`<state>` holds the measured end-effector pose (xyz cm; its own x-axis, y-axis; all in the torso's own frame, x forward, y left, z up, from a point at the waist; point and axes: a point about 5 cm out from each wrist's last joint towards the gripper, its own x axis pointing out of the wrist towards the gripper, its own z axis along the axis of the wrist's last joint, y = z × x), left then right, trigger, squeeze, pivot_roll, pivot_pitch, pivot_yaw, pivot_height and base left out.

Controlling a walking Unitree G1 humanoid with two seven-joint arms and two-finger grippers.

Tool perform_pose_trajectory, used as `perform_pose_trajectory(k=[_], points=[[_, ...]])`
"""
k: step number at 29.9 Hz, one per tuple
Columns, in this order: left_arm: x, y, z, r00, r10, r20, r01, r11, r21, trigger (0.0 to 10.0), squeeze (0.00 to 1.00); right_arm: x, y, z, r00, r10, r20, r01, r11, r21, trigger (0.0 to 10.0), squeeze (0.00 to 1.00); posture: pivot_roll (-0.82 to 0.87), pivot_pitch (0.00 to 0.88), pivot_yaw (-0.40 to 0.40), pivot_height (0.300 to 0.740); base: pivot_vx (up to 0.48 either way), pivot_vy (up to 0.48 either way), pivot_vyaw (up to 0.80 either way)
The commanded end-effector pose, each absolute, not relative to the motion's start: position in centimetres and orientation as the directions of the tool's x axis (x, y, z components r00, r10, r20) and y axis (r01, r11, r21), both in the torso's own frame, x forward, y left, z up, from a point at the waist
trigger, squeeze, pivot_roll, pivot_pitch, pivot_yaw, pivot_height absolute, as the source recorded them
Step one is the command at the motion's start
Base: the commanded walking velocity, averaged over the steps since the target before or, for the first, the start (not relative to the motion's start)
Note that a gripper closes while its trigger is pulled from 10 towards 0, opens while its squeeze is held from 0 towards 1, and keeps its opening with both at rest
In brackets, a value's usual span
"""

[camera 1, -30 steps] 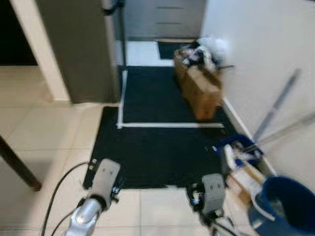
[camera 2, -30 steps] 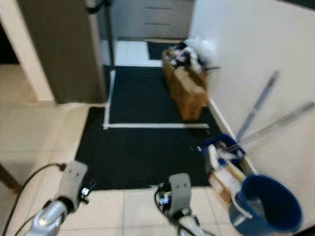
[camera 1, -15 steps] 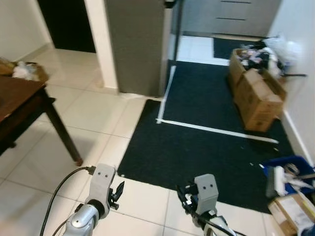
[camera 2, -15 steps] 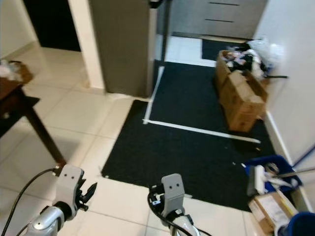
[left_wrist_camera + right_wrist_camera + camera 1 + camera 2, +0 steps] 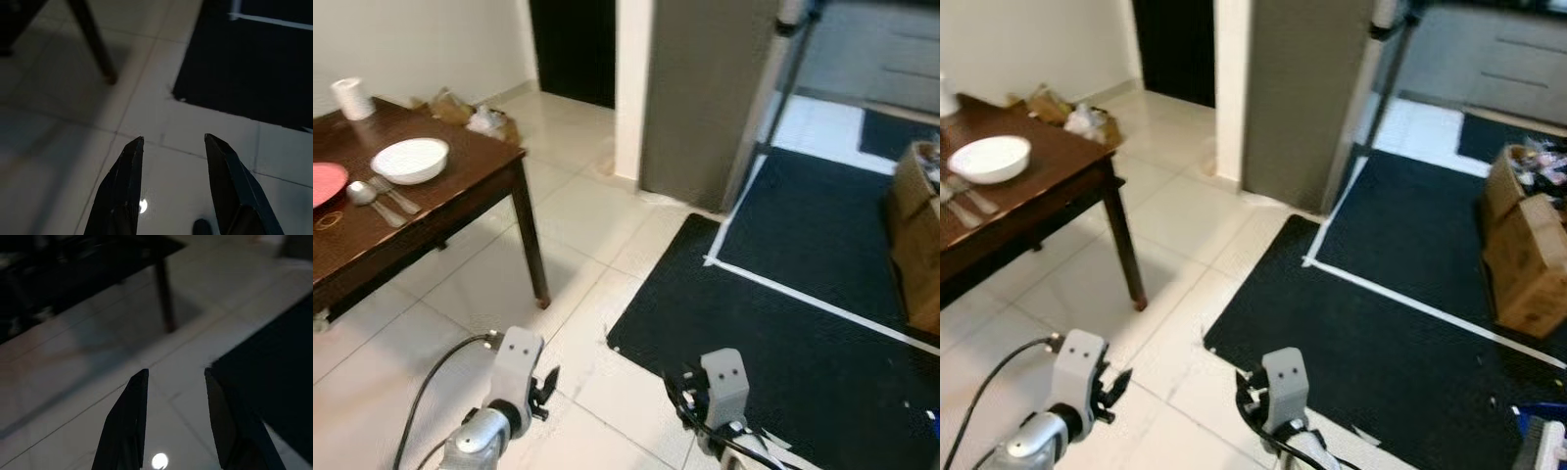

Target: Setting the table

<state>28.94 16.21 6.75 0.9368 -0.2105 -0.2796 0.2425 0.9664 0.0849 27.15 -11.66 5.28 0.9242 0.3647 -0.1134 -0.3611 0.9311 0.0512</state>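
A dark wooden table point(image 5: 460, 191) stands at the left. On it lie a white bowl point(image 5: 410, 160), the edge of a red plate point(image 5: 325, 183), a spoon and a fork point(image 5: 380, 195), and a white paper roll point(image 5: 353, 98) at the far side. Both arms hang low over the tiled floor, well short of the table. My left gripper point(image 5: 173, 147) is open with nothing between its fingers. My right gripper point(image 5: 175, 377) is open too and holds nothing. The table's leg point(image 5: 93, 41) shows ahead of the left gripper.
A black mat point(image 5: 803, 323) with white tape lines covers the floor to the right. A grey cabinet point(image 5: 705, 98) and a dark doorway point(image 5: 573, 49) stand ahead. Cardboard boxes point(image 5: 1528, 250) sit at the right on the mat. Bags point(image 5: 470, 113) lie behind the table.
The whole view has swung to the left: the table with its dishes has come into sight, and the boxes and blue bucket have slid off to the right. Both grippers stay open.
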Motion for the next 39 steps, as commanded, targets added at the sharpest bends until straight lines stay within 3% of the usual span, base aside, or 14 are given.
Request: perform_pose_trajectory(k=[1, 39], points=[[28.4, 16.4, 5.9, 0.927, -0.197, -0.318, 0.237, 0.967, 0.092, 10.0, 0.0, 26.8, -11.9, 4.8, 0.923, 0.359, -0.137, -0.353, 0.933, 0.068, 10.0, 0.0, 0.08, 0.112, 0.06, 0.74, 0.0, 0.0, 0.78], [29.8, 17.1, 7.9, 0.967, -0.078, -0.244, 0.135, 0.965, 0.225, 10.0, 0.0, 27.5, -11.4, 7.6, 0.927, 0.373, -0.038, -0.369, 0.925, 0.088, 10.0, 0.0, 0.08, 0.116, 0.065, 0.74, 0.0, 0.0, 0.78]])
